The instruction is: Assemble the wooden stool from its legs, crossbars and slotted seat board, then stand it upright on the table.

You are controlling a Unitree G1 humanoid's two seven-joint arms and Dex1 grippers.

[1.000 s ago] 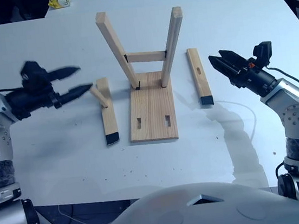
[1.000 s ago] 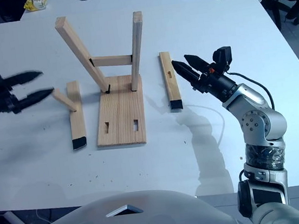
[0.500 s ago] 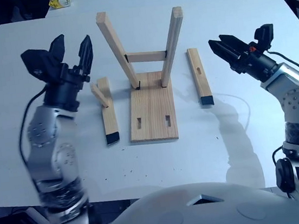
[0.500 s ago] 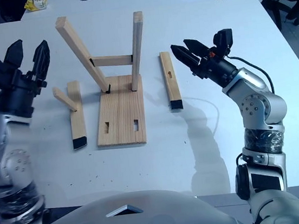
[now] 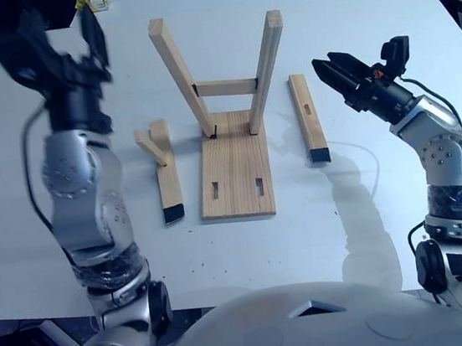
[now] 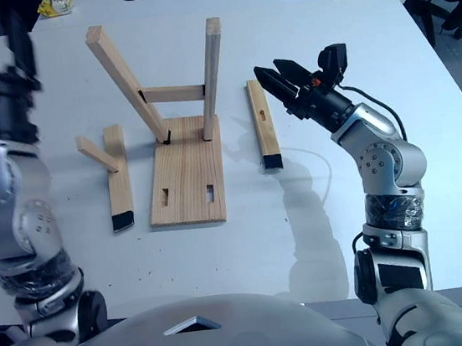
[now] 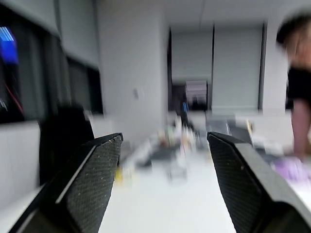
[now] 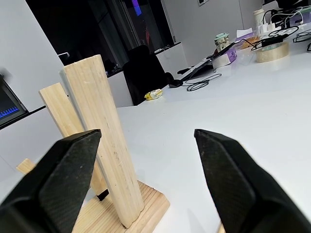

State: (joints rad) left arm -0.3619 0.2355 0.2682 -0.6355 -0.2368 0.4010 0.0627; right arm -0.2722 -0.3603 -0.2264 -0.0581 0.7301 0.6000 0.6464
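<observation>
Left eye view: our right gripper, spread wide, hovers nearest the loose black-tipped wooden leg, which lies pointing away from us.

— What are the arms like?
— Silver-grey shells with rounded joints, on the left arm and the right arm alike; low on each sits a black wrapped band, creased and slightly glossy.
— Any wiring?
— A thin black cable loops off the right arm; a second cable, also black, runs beside the left arm.
— And the hands?
— Black; the right hand has two tapered, pointed fingers, a small orange mark behind them and a boxy black camera block on top; the left hand is the same black; close up, its fingers are flat wedges with a finely stippled face.
</observation>
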